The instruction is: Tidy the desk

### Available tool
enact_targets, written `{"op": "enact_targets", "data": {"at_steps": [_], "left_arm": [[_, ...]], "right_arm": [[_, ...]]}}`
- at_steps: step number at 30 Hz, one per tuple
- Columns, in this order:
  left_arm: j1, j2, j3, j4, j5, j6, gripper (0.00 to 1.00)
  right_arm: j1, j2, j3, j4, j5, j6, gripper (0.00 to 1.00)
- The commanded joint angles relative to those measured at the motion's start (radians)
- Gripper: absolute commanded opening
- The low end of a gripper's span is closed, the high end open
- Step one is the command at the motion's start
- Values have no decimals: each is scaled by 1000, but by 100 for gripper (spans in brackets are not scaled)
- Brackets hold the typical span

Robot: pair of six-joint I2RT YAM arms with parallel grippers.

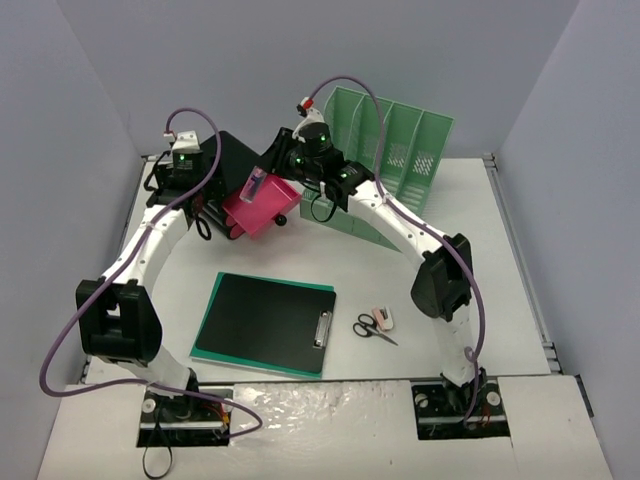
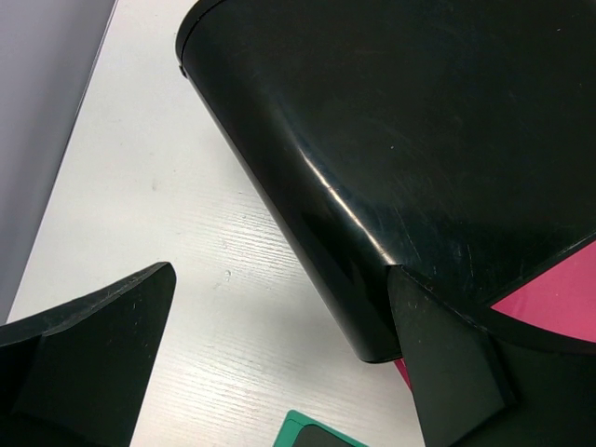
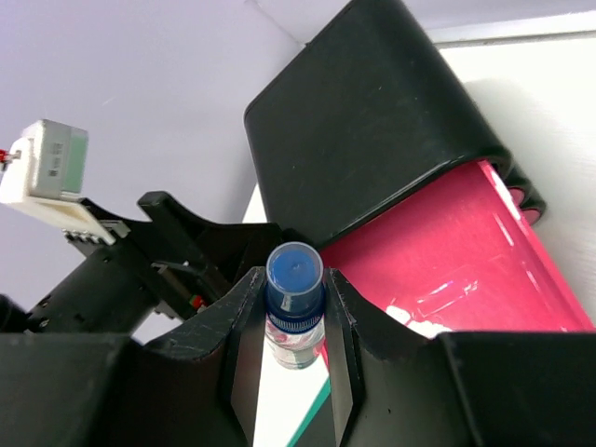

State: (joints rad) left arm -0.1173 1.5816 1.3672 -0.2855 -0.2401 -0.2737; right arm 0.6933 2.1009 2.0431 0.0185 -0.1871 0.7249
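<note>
On the white desk (image 1: 450, 250) a black bin (image 1: 238, 158) with a pink inside (image 1: 262, 208) stands tilted at the back left, its mouth facing the front. My right gripper (image 1: 262, 180) hangs over that mouth, shut on a small clear bottle with a blue cap (image 3: 294, 270), which is held upright between the fingers (image 3: 244, 345). In the left wrist view the bin's black wall (image 2: 400, 140) fills the upper right. My left gripper (image 2: 279, 279) is wide open just left of the bin's rim, its right finger (image 2: 447, 372) at the rim, nothing clamped.
A black clipboard on a green folder (image 1: 265, 322) lies front centre. Black scissors (image 1: 372, 328) and a pink eraser (image 1: 383, 318) lie to its right. A mint-green file rack (image 1: 395, 140) stands at the back, behind the right arm. Grey walls close in both sides.
</note>
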Motion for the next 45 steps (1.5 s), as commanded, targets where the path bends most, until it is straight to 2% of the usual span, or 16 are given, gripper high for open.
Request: {"op": "enact_targets", "data": {"at_steps": [1, 11, 25, 30, 32, 37, 45], "left_arm": [[4, -48, 1, -14, -14, 4, 97], [4, -45, 7, -17, -21, 14, 97], [4, -35, 12, -13, -22, 18, 97], [4, -32, 16, -14, -22, 19, 97], [3, -32, 18, -15, -23, 19, 97], [4, -35, 18, -17, -25, 19, 97], [4, -41, 15, -18, -28, 20, 97]], "right_arm": [[8, 19, -11, 168, -64, 60, 0], [6, 18, -107, 192, -13, 54, 0], [8, 30, -142, 155, 7, 35, 2], [9, 31, -139, 133, 15, 24, 19], [8, 32, -139, 126, 15, 22, 30], [9, 39, -135, 110, 9, 16, 49], [17, 34, -126, 74, 31, -11, 71]]}}
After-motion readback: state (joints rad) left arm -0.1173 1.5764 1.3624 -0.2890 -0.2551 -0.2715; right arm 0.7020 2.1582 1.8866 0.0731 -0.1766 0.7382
